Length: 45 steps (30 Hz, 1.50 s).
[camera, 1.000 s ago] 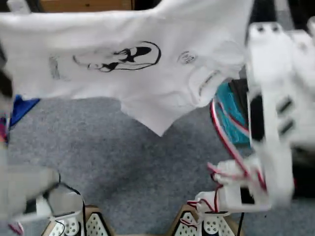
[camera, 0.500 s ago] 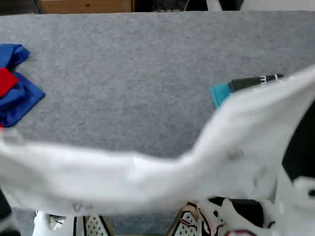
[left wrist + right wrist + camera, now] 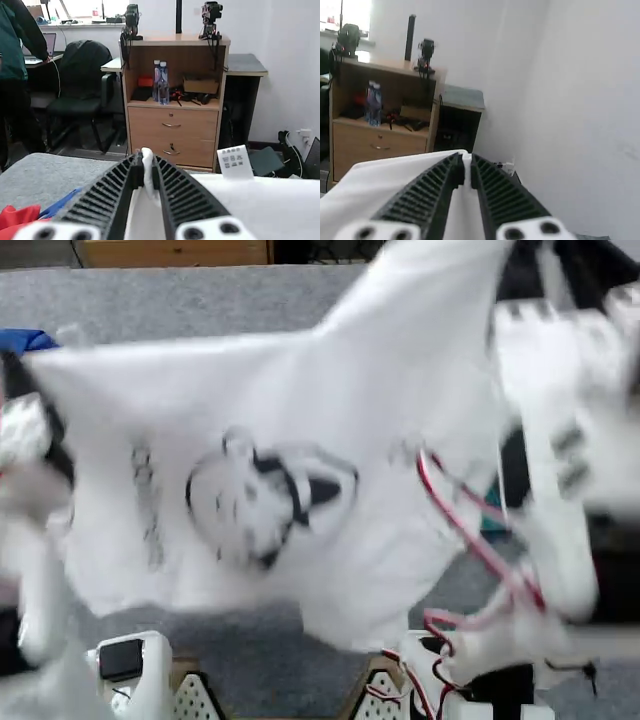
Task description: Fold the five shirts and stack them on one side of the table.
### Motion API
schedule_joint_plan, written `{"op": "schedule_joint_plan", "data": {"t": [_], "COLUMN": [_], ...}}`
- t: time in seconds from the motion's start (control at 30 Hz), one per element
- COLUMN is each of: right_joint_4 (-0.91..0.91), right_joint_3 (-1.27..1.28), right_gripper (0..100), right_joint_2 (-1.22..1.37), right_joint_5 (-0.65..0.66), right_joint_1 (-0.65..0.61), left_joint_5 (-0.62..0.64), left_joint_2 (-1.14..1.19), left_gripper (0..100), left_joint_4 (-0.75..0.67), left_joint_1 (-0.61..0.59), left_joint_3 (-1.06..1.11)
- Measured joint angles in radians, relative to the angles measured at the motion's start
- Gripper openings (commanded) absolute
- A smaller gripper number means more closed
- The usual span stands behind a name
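White shirt (image 3: 300,470) w/ black face print hangs up off the table (image 3: 180,300), spread wide over its middle, print side toward the high cam. Its long axis runs left-right, roughly parallel to the table's near edge, w/ one sleeve poking up toward the far right corner. Can't tell if the low hem touches the table.

On the left end, the left gripper (image 3: 143,162) is clamped tight, w/ a fold of white fabric bunched between nearly closed jaws. On the right end, the right gripper (image 3: 466,165) is pinched the same way on the shirt's edge. So each arm has one end and the cloth is stretched between them.

Judgement: next is laying it flat, which needs both ends lowered level, axis kept along the near edge.

A blue garment (image 3: 25,340) sits at the table's left edge, w/ red cloth (image 3: 15,222) next to it.
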Motion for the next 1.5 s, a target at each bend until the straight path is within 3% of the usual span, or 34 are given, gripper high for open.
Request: {"op": "schedule_joint_plan", "data": {"t": [0.13,0.23,0.37,0.47,0.7,0.93,1.17,1.5], "right_joint_4": [-0.272,-0.532,-0.896,-1.028,-1.065,-1.068,-0.904,-0.783], "right_joint_3": [0.341,0.614,0.916,0.976,0.968,0.879,0.683,0.755], "right_gripper": [1.1,1.1,1.1,1.1,1.1,1.1,1.1,1.1], "right_joint_2": [0.003,0.005,0.023,0.092,0.279,0.408,0.436,0.473], "right_joint_5": [-0.002,-0.002,-0.003,-0.003,-0.003,-0.003,-0.003,-0.003], "right_joint_1": [-0.002,-0.008,-0.025,-0.034,-0.034,-0.031,-0.031,-0.031], "left_joint_5": [0.002,0.002,0.002,0.002,0.002,0.002,0.002,0.002], "left_joint_2": [0.035,0.114,0.305,0.488,0.793,0.829,0.829,0.829], "left_gripper": [3,3,3,3,3,3,3,3], "left_joint_4": [-0.425,-0.713,-0.904,-0.927,-0.934,-0.934,-0.832,-0.873], "left_joint_1": [0.002,0.002,0.002,0.002,0.003,0.002,-0.002,-0.005], "left_joint_3": [0.353,0.497,0.482,0.404,0.267,0.176,0.060,0.226]}}
